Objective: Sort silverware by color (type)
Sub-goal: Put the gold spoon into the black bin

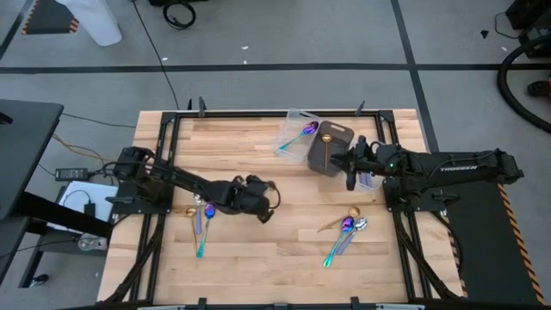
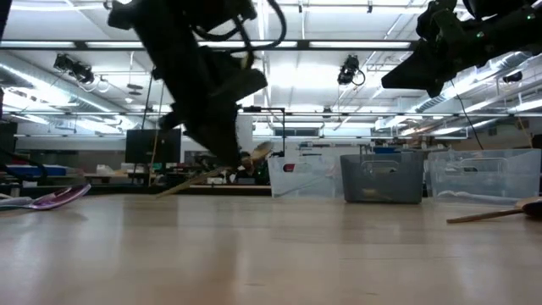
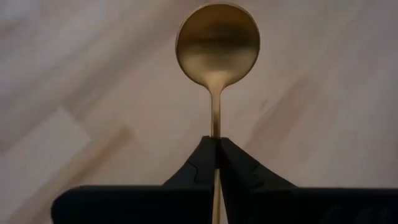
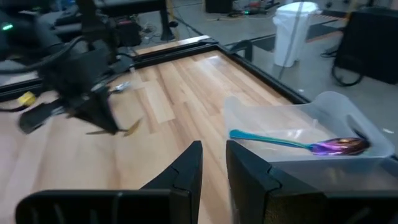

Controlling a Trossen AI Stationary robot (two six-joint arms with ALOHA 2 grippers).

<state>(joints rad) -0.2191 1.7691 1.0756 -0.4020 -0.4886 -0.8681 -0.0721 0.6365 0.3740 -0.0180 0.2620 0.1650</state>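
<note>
My left gripper (image 3: 216,140) is near the middle of the table (image 1: 272,205), shut on a gold spoon (image 3: 217,46). My right gripper (image 4: 214,155) hovers over the dark bin (image 1: 330,146) at the far right, open a little and holding nothing. An iridescent spoon (image 4: 298,144) lies in the clear tray (image 1: 297,133) beside the bin. A few spoons (image 1: 202,222) lie flat on the table's left part. Another small group of spoons (image 1: 344,231) lies on its right part, among them iridescent, gold and silver ones. My left gripper pinches the gold spoon's slim handle (image 3: 215,124) between its two fingers, a short way behind the bowl. The fingers cross the handle, and the round bowl sticks out to one side of them. In the low view the spoon (image 2: 212,174) hangs tilted, lifted clear of the table.
A black frame (image 1: 258,114) runs around the wooden table top. Clear trays (image 2: 483,174) and the dark bin (image 2: 381,178) stand along the far side. Bare wood (image 1: 284,258) lies between the two groups of spoons.
</note>
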